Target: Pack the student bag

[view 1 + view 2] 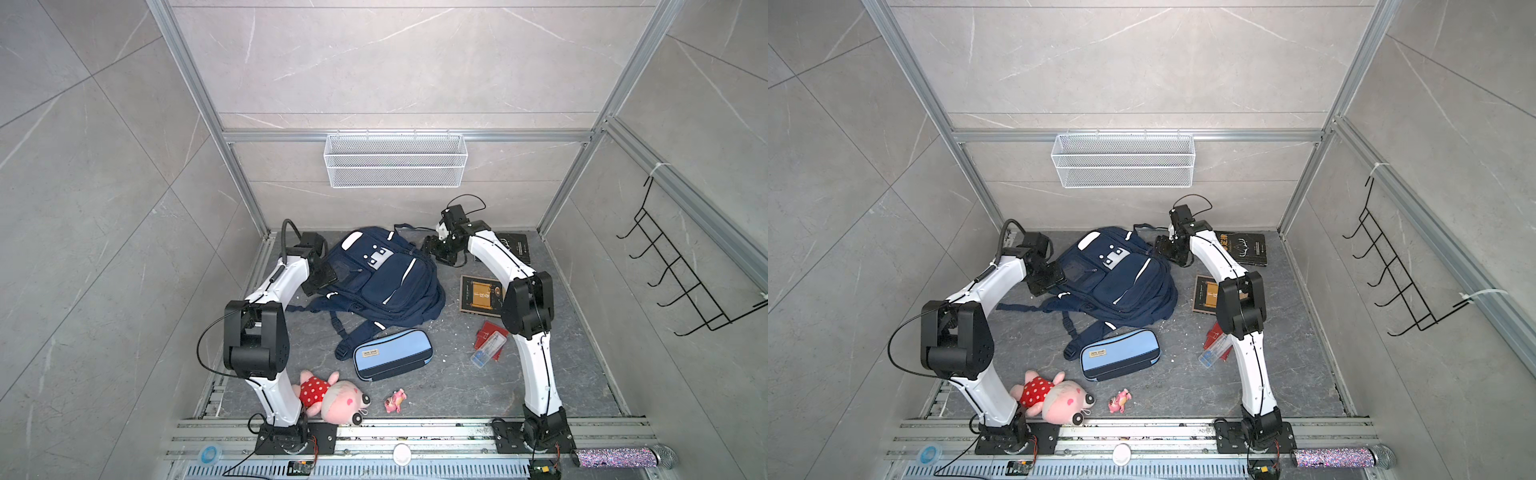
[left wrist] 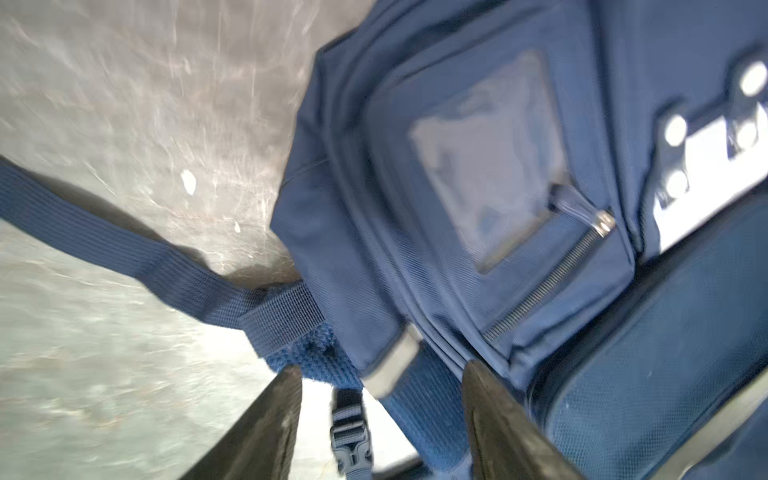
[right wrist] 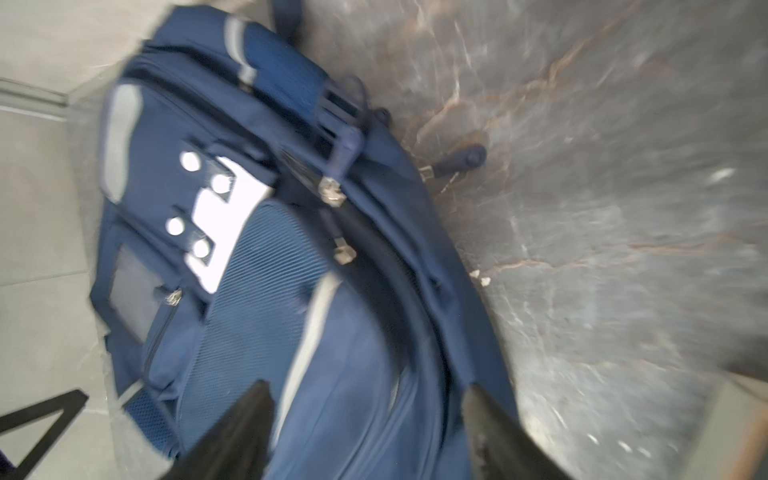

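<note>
The student bag [image 1: 386,282] [image 1: 1121,282], a navy backpack with white stripes and a grey-white front patch, lies flat on the dark floor in both top views, straps trailing toward the front. My left gripper [image 1: 322,277] [image 1: 1051,276] is at the bag's left edge. In the left wrist view it [image 2: 382,372] stands open over a strap buckle and the bag [image 2: 478,166], holding nothing. My right gripper [image 1: 434,249] [image 1: 1165,247] is at the bag's top right corner. The right wrist view shows it [image 3: 368,388] open above the bag [image 3: 270,311] near its zip pulls.
In front of the bag lie a light-blue pencil case [image 1: 392,353], a pink plush toy [image 1: 332,397] and a small pink figure [image 1: 395,401]. Right of it are a brown book [image 1: 482,297], a black book [image 1: 515,247] and a red box with a clear case [image 1: 490,345]. A wire basket [image 1: 395,160] hangs on the back wall.
</note>
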Motion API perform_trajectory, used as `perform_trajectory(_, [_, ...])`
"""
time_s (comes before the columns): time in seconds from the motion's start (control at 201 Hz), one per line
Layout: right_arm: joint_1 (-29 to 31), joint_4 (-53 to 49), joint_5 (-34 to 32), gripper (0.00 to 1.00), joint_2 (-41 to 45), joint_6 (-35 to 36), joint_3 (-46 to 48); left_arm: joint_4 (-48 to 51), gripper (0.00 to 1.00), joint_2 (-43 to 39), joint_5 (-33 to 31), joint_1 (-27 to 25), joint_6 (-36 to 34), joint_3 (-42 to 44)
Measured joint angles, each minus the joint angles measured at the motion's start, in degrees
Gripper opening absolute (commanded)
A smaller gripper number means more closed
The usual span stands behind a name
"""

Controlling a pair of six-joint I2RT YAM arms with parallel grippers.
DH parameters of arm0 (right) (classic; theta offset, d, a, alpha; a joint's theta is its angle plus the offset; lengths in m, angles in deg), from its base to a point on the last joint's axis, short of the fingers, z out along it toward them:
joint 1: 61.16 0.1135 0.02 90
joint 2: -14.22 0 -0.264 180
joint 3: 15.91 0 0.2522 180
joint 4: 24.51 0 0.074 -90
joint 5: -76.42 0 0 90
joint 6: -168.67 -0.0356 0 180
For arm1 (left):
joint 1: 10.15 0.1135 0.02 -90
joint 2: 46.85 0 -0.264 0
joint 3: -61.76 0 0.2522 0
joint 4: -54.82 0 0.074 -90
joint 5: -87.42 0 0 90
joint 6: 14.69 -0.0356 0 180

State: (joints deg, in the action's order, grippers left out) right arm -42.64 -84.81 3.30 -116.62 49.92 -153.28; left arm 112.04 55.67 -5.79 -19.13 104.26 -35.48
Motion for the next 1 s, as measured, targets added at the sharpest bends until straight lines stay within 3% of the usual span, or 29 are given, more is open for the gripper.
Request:
perform_trajectory(0.164, [-2.8, 2.9, 1.2, 0.89, 10.9, -0.7, 9.6, 3.5, 0.65, 0.0, -2.4, -7.9, -4.9, -5.6])
perform_trajectory(0.304, [-7.5, 6.8, 2.8, 0.89, 18.6, -2.5, 20.8, 5.8, 0.65, 1.4, 1.0, -13.6, -6.9, -12.3])
perform_trajectory(0.593, [-8.2, 11.7, 4.4, 0.88, 24.3, -4.6, 39.3, 7.7, 0.64, 16.9, 7.0, -22.6, -8.2, -31.0])
perform_trajectory(0.996, [-9.8, 13.8, 5.4, 0.91, 29.6, -7.5, 45.5, 10.4, 0.64, 31.0, 0.5, -33.2, -13.1, -41.3])
